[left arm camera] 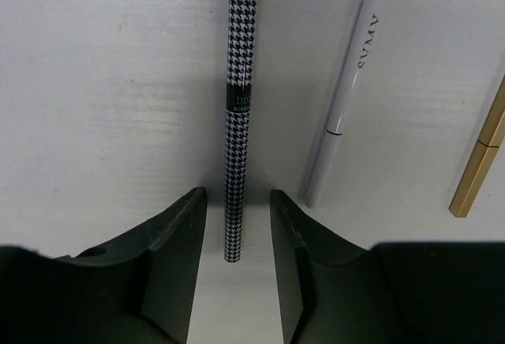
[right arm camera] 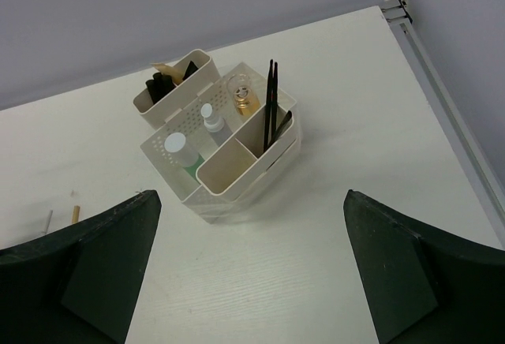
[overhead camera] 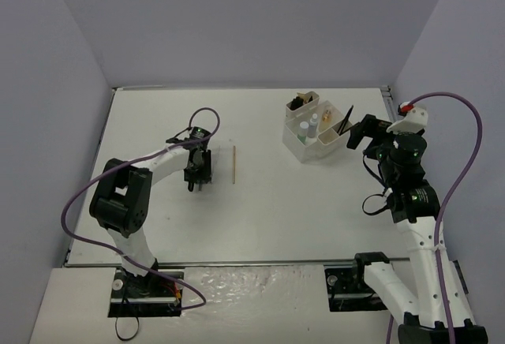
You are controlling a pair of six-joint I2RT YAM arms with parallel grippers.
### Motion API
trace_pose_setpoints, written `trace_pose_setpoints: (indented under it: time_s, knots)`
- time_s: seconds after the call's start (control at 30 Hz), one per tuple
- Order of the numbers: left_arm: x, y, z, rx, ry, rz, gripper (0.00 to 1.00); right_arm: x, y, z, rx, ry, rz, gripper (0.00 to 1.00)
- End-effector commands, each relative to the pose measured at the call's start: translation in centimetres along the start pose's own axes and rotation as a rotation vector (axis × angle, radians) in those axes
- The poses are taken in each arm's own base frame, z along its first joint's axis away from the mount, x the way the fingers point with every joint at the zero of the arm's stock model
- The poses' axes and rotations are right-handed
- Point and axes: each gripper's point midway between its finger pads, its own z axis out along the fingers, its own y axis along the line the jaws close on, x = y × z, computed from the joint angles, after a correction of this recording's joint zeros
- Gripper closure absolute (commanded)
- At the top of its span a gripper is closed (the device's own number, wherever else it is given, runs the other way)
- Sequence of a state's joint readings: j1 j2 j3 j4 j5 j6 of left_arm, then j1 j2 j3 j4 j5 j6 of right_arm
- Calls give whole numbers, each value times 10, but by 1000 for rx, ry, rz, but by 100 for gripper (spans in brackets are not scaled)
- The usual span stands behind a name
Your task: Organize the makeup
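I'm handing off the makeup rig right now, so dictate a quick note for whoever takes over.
Left tool: open, straddling the near end of the houndstooth pencil, not closed on it.
Right tool: open, empty, facing the white organizer.
Done: black pencils, amber bottle, green bottle, small grey bottle and some black items sit in the organizer.
Left: houndstooth pencil, white pencil and gold pencil lie on the table. The organizer's front compartment looks empty.
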State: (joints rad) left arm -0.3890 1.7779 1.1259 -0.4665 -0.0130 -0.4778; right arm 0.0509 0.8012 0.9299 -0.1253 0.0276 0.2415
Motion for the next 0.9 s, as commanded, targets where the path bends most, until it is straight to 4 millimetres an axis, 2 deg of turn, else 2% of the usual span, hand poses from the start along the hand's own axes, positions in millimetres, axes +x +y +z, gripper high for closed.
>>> trace_pose_setpoints:
  time_s: [0.0,0.07,0.13,0.2,0.3,0.4,0.5,0.63,0.77,0.87]
  knots:
    - [-14,-1,-2,-18,-59,-29,75,-19,12,-2,-60,-69,21,1]
    - [-7,0,1,-20,-48,-31,86,-18,15,-3,-77,-62,19,1]
    - [-8,-1,-4,-11,-66,-35,99,-18,21,-3,-108,-57,15,1]
    - [-7,0,-10,-7,-79,-34,100,-17,28,-4,-148,-45,7,1]
    - [-16,-6,-31,28,-136,-21,100,-14,45,-4,-244,-16,-12,1]
    - [-33,-27,-67,98,-264,61,100,-10,68,-8,-364,17,-27,1]
    - [-42,-65,-113,210,-422,190,100,-1,95,-15,-512,71,-47,2]
    - [-51,-105,-166,343,-624,337,100,8,126,-27,-682,138,-52,3]
    - [-41,-148,-219,476,-789,523,100,23,152,-40,-843,230,-36,5]
    - [-27,-173,-245,547,-845,648,100,33,169,-50,-937,290,-30,6]
